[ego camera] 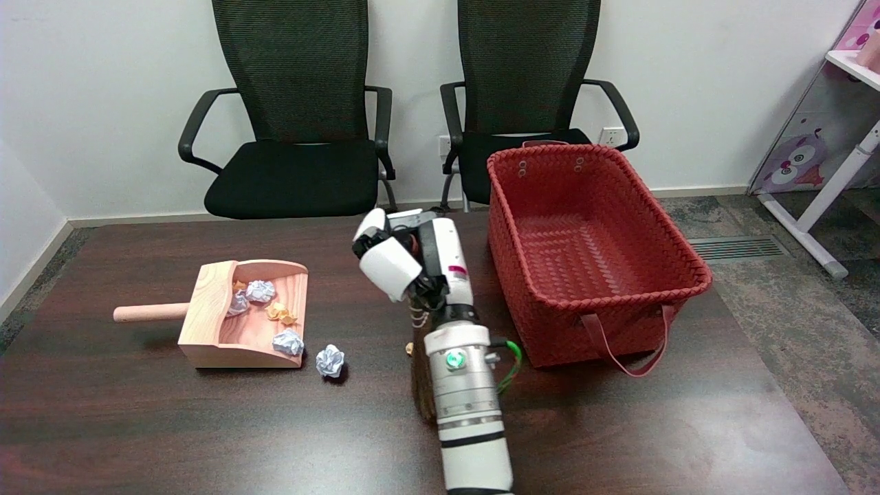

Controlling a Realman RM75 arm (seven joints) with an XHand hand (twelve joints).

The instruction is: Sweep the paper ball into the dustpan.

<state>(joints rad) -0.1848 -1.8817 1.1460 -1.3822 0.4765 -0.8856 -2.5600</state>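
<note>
While my right hand [405, 261] grips the small brown bristle broom [421, 385] upright on the dark wooden desk [172, 426], one crumpled white paper ball [331, 360] lies just outside the mouth of the pale wooden dustpan [227, 344]; a tiny tan scrap [408, 348] touches the bristles.

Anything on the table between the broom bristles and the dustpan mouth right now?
Head view: one white paper ball just outside the dustpan, and a small orange scrap touching the broom. Otherwise bare table.
</note>
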